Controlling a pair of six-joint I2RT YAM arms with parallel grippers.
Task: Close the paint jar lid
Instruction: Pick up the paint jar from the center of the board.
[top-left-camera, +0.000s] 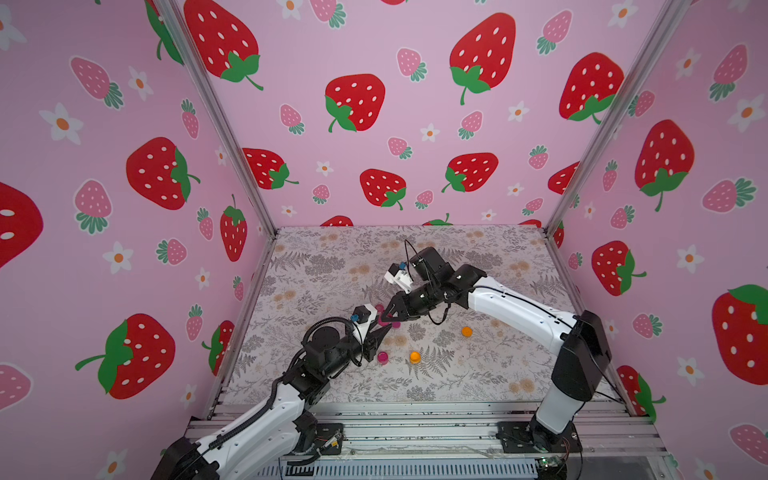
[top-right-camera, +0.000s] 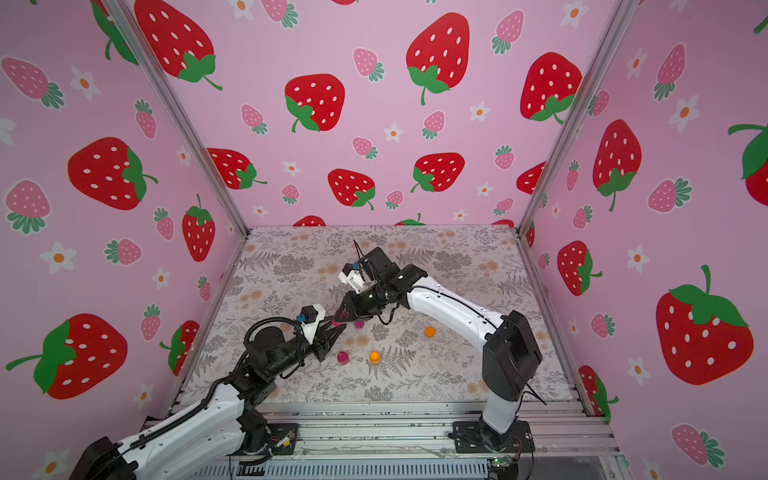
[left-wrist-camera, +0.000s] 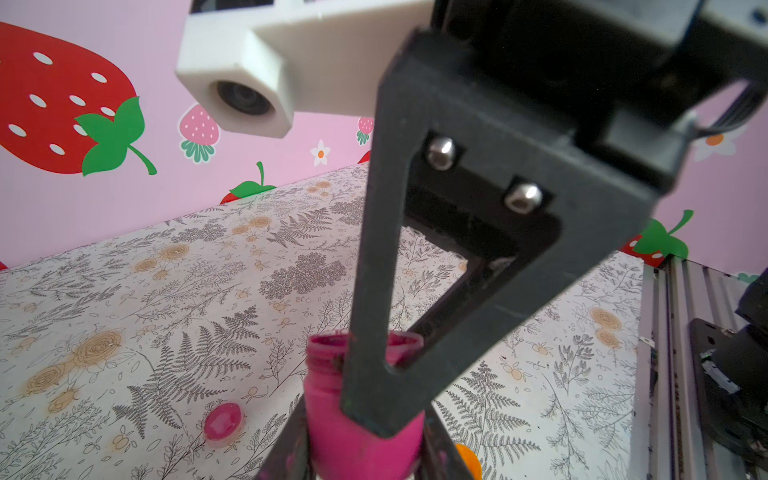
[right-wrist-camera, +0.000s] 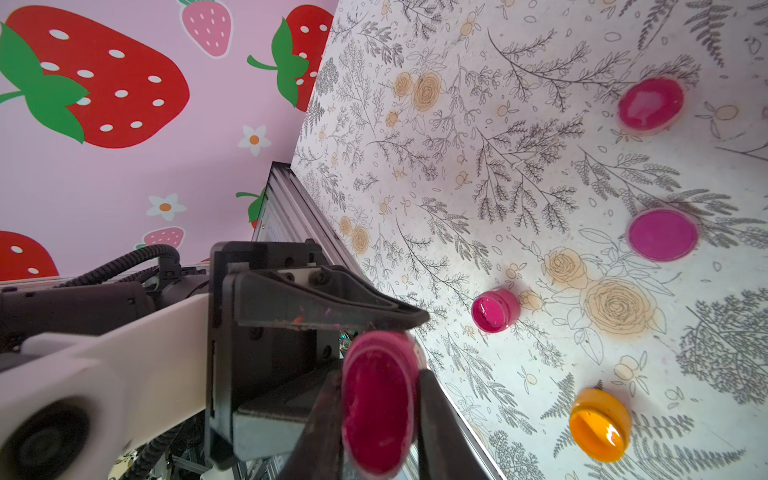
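Two robot arms meet low over the middle of a flower-printed table (top-left-camera: 332, 266). My left gripper (top-left-camera: 385, 329) is clamped around the body of the paint jar (left-wrist-camera: 349, 453), a small magenta pot at the bottom centre of the left wrist view. The jar's long axis stands roughly upright, across my left fingers. Its open mouth points up the frame, away from the table. My right gripper (right-wrist-camera: 378, 374) is just opening on the same jar, at the bottom centre of the right wrist view. The jar sits between its fingers, with the open mouth toward that camera. One right finger (left-wrist-camera: 380, 249) crosses directly in front of the jar mouth; I cannot tell whether a lid is near or touching it. I judge the lid must settle flat over the mouth, square to the jar's axis. Another magenta pot (right-wrist-camera: 494, 309), a loose pink cap (right-wrist-camera: 650, 104) and an orange pot (right-wrist-camera: 598, 424) lie on the table beyond.
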